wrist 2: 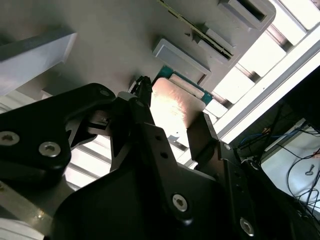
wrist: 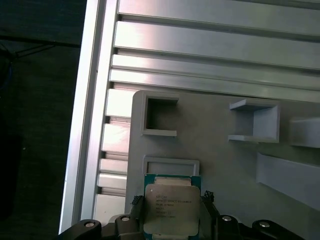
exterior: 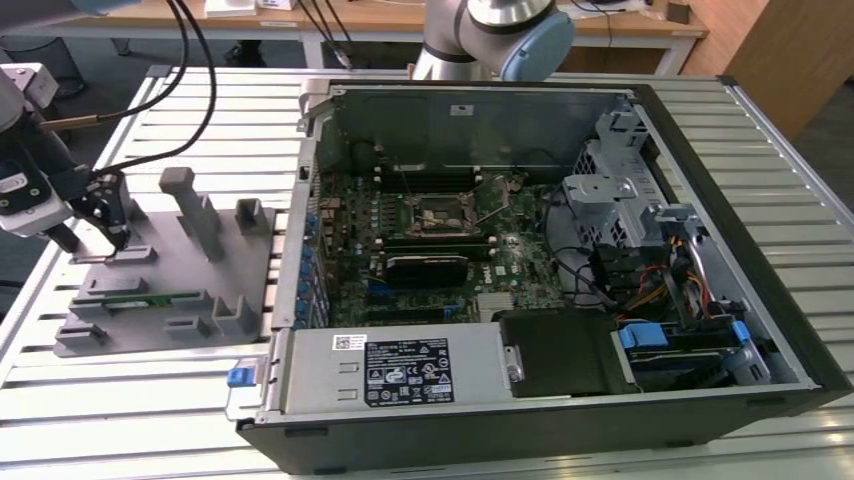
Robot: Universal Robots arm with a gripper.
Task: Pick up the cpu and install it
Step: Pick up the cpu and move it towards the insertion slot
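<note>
The gripper (exterior: 118, 243) is shut tight on two sides of the cpu (wrist: 172, 210), holding it flat just above the grey holder tray (exterior: 160, 268), near the tray's edge.

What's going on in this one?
The robot arm's gripper is over the grey fixture tray on the exterior view's left, beside the open computer case. In the first wrist view it grips the cpu by two opposite edges. The cpu is not yet in the case's motherboard socket.
</note>
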